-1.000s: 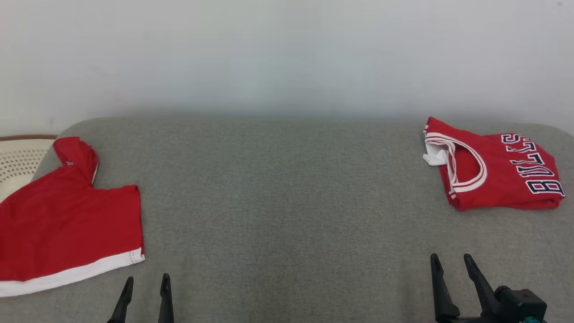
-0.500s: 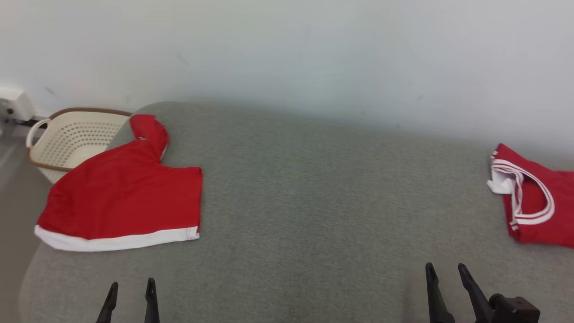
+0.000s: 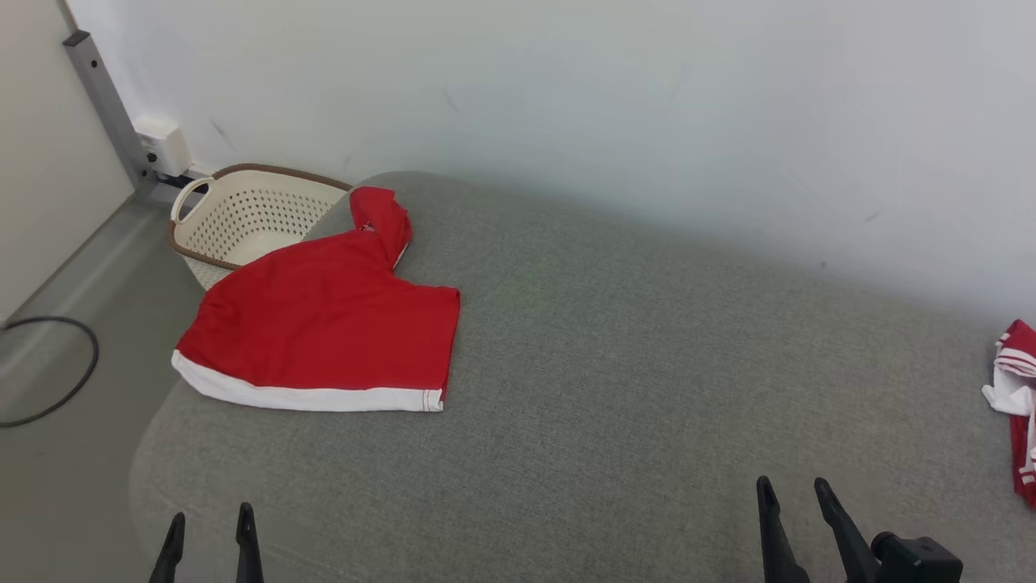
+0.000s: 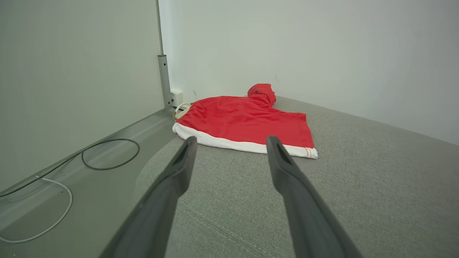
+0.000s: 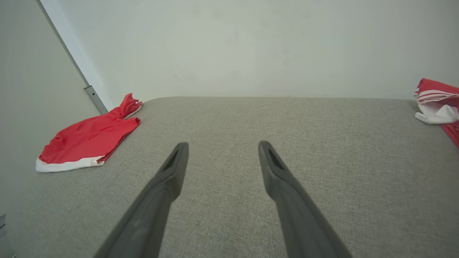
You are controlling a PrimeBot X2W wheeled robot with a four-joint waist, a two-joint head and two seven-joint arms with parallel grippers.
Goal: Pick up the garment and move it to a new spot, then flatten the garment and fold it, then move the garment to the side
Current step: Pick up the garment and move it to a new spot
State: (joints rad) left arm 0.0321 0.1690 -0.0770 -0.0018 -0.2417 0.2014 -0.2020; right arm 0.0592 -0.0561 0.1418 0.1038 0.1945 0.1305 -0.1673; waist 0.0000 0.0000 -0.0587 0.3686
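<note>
Both left gripper (image 3: 209, 526) and right gripper (image 3: 791, 494) gape empty; garment (image 3: 324, 332) lies well ahead of left.

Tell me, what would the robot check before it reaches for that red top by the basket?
1. Left fingers open and empty: ok.
2. Right fingers open and empty: ok.
3. Red garment in plain sight, nothing on it: ok.
4. Garment lying flat: not ok, one end bunched up near the basket.
5. Bare grey cushion in the middle to lay it on: ok.
6. Folded jersey far off at the right edge: ok.
</note>
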